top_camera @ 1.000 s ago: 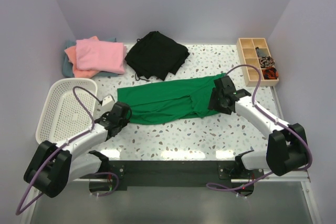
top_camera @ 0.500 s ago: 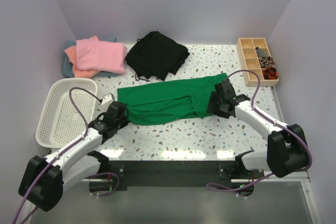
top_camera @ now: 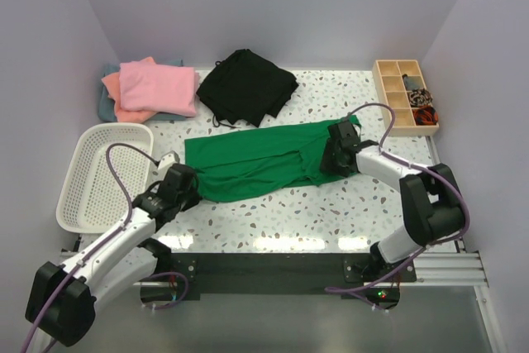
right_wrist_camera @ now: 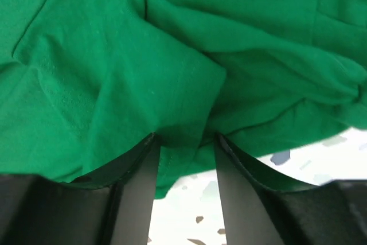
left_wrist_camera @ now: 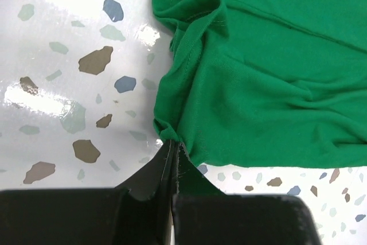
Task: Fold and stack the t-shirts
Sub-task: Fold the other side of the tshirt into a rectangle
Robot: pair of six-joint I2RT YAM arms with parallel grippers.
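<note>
Green cloth is seen across the middle of the speckled table. The green t-shirt is laid out lengthwise from left to right, flat at its left half and rumpled into folds toward its right end.

The left gripper is found at the shirt's near left corner. Its fingers are pressed tightly together, and the hem is pinched between the tips (a small pucker of cloth is gathered just above them in the left wrist view).

The right gripper is set on the shirt's right end. Its fingers are held apart, and a raised fold of the green cloth is seen bulging into the gap between them. The fold is not squeezed flat.

Beyond the shirt's left end, against the back wall, three more shirts are piled. A pink t-shirt is laid on top, a salmon-orange t-shirt is seen under it, and a grey-teal t-shirt lies at the bottom.

A black garment is heaped just behind the shirt's far edge. A white mesh basket is placed to the left of the shirt, near the pinched corner. A wooden tray with compartments stands behind the shirt's right end.
</note>
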